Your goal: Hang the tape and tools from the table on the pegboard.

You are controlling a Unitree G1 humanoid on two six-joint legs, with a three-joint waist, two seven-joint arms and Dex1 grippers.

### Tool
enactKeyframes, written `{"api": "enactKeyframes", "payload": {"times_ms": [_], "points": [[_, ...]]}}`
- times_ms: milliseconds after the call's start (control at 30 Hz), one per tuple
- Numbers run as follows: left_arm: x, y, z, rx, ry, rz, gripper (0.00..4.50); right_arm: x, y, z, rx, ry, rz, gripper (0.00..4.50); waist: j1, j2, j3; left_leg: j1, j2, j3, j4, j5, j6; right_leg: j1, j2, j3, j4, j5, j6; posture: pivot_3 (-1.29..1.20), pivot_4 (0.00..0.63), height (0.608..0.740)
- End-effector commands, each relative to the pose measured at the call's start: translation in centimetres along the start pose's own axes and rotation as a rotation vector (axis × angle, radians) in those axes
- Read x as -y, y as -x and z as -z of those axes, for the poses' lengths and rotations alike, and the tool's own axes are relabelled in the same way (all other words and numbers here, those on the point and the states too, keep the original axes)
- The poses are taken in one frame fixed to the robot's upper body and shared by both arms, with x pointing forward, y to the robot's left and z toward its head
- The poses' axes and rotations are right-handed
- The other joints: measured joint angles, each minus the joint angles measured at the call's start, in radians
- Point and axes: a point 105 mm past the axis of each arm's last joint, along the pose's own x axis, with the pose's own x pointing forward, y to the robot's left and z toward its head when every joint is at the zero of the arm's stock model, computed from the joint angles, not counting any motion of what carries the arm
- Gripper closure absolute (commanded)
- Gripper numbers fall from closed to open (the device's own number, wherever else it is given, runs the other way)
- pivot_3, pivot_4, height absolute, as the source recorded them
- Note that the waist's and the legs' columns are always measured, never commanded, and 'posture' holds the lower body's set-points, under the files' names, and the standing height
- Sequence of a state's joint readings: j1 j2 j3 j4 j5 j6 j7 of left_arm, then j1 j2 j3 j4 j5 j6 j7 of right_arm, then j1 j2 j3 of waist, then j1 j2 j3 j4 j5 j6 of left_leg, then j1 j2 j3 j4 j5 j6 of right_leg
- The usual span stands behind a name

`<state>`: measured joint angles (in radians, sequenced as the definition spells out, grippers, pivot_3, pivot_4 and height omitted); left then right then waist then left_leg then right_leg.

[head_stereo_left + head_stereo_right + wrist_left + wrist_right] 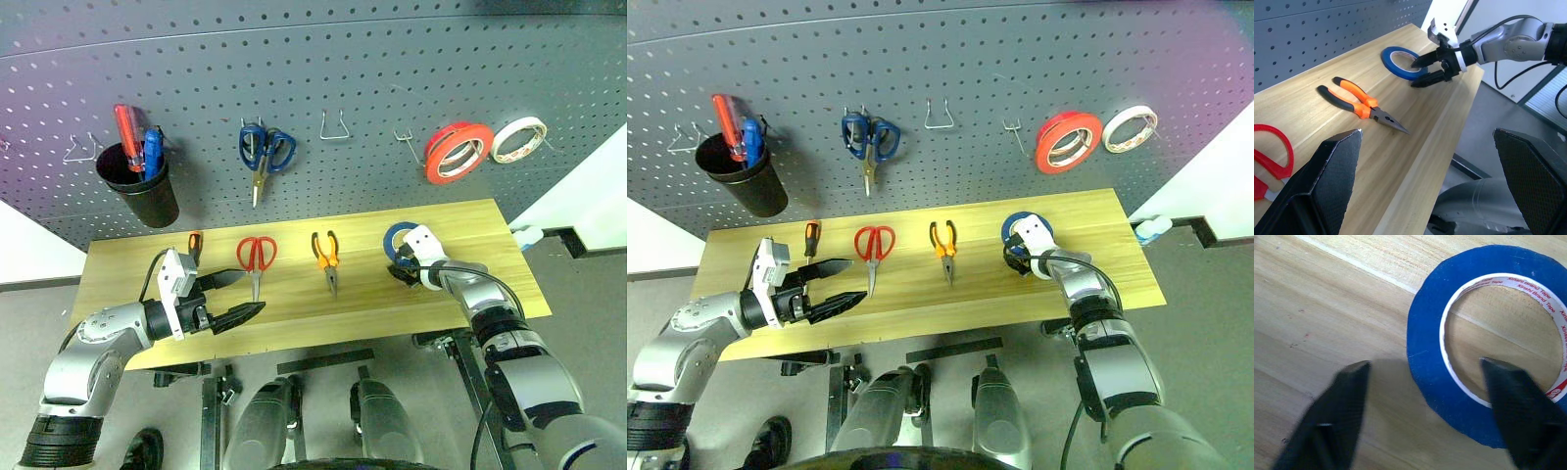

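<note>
Dark grey pegboard (372, 69) backs my wooden bench (460, 284). My right gripper (1422, 382) straddles the rim of the blue tape (1425, 347), one finger (1511, 396) in the hole, one outside, spread and not pinching. Left of the tape lie the pliers (327, 257), red scissors (256, 258) and screwdriver (195, 242). My left gripper (238, 296) hovers spread near the scissors.

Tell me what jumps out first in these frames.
The right gripper sits at the blue tape roll near the right end of the wood table, one finger over the roll's hole and the other outside its rim, not yet closed on it. Red scissors and orange pliers lie mid-table. On the pegboard above hang blue scissors, a red-orange tape roll and a white one.
</note>
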<state>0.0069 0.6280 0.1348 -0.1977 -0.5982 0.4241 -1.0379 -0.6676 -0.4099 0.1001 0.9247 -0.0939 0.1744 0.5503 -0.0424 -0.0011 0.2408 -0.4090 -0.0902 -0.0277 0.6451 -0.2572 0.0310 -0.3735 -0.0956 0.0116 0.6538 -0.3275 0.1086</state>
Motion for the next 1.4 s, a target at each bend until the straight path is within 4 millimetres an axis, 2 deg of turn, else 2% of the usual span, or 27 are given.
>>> {"api": "enactKeyframes", "payload": {"times_ms": [33, 167, 200, 367, 467, 667, 800, 933, 1200, 1333, 1400], "points": [[-0.1, 0.5, -0.8, 0.011, -0.040, -0.016, 0.00, 0.3, 0.1, -0.6, 0.016, 0.045, 0.005, 2.30, 0.000, 0.000, 0.000, 0.000, 0.000, 0.000, 0.000, 0.000, 0.000, 0.000, 0.000, 0.000, 0.000, 0.000, 0.000, 0.03, 0.235, 0.723], [-0.1, 0.4, -0.8, 0.012, -0.042, -0.015, 0.00, -0.1, 0.0, -0.7, 0.021, 0.078, -0.006, 3.68, 0.000, 0.000, 0.000, 0.000, 0.000, 0.000, 0.000, 0.000, 0.000, 0.000, 0.000, 0.000, 0.000, 0.000, 0.000, 0.03, 0.238, 0.723], [-0.1, 0.4, -0.8, 0.012, -0.042, -0.014, 0.00, 0.0, 0.0, -0.8, 0.027, 0.067, 0.001, 3.86, 0.000, 0.000, 0.000, 0.000, 0.000, 0.000, 0.000, 0.000, 0.000, 0.000, 0.000, 0.000, 0.000, 0.000, 0.000, 0.03, 0.237, 0.723], [0.1, 0.4, -0.8, 0.016, -0.035, -0.003, 0.00, 0.0, 0.1, -0.8, 0.035, 0.064, -0.003, 3.86, 0.000, 0.000, 0.000, 0.000, 0.000, 0.000, 0.000, 0.000, 0.000, 0.000, 0.000, 0.000, 0.000, 0.000, 0.000, 0.03, 0.233, 0.723], [0.3, 0.6, -1.1, 0.021, -0.035, 0.005, 0.00, -0.6, 0.4, -0.7, 0.073, 0.004, -0.034, 3.86, 0.001, 0.000, 0.000, 0.000, 0.000, 0.000, 0.000, 0.000, 0.000, 0.000, 0.000, 0.000, 0.000, 0.000, 0.000, 0.02, 0.228, 0.723], [1.1, 1.3, -1.6, 0.020, -0.061, 0.044, 0.00, -1.4, 1.5, -1.9, 0.199, -0.130, -0.078, 3.86, 0.000, 0.000, 0.000, 0.000, 0.000, 0.000, 0.000, 0.000, 0.000, 0.000, 0.000, 0.000, 0.000, 0.000, 0.000, 0.00, 0.216, 0.723], [2.0, 1.8, -2.3, 0.026, -0.079, 0.074, 0.00, -1.0, 2.7, -2.6, 0.306, -0.249, -0.082, 3.86, 0.000, 0.000, 0.000, 0.000, 0.000, 0.000, 0.000, 0.000, -0.001, 0.000, 0.000, 0.000, 0.000, 0.000, 0.000, -0.01, 0.211, 0.723], [2.5, 2.3, -3.2, 0.041, -0.105, 0.073, 0.00, -0.9, 3.9, -2.0, 0.357, -0.318, -0.082, 3.86, 0.003, 0.000, 0.000, 0.000, 0.000, 0.000, -0.001, 0.000, -0.001, 0.000, 0.000, 0.000, 0.000, 0.000, 0.000, -0.01, 0.198, 0.723], [1.4, 2.1, -4.5, 0.064, -0.155, 0.036, 0.00, -0.1, 6.6, 0.1, 0.430, -0.463, -0.021, 3.86, 0.009, 0.000, -0.003, 0.000, 0.000, 0.000, 0.000, 0.000, -0.001, 0.000, 0.000, 0.000, 0.000, 0.000, 0.000, -0.02, 0.152, 0.723], [1.0, 1.8, -5.2, 0.079, -0.178, 0.034, 0.00, 1.2, 8.8, -0.4, 0.537, -0.557, 0.036, 3.86, 0.007, 0.001, -0.008, 0.000, 0.000, 0.000, 0.000, 0.001, -0.003, 0.000, 0.001, 0.000, 0.000, 0.000, 0.001, -0.04, 0.131, 0.723], [0.9, 1.8, -5.3, 0.079, -0.188, 0.032, 0.00, 1.3, 9.7, -0.9, 0.576, -0.546, 0.054, 3.86, 0.005, 0.002, -0.011, 0.000, 0.000, 0.000, -0.001, 0.002, -0.003, 0.000, 0.001, 0.000, 0.001, 0.000, 0.001, -0.05, 0.124, 0.723]]}}
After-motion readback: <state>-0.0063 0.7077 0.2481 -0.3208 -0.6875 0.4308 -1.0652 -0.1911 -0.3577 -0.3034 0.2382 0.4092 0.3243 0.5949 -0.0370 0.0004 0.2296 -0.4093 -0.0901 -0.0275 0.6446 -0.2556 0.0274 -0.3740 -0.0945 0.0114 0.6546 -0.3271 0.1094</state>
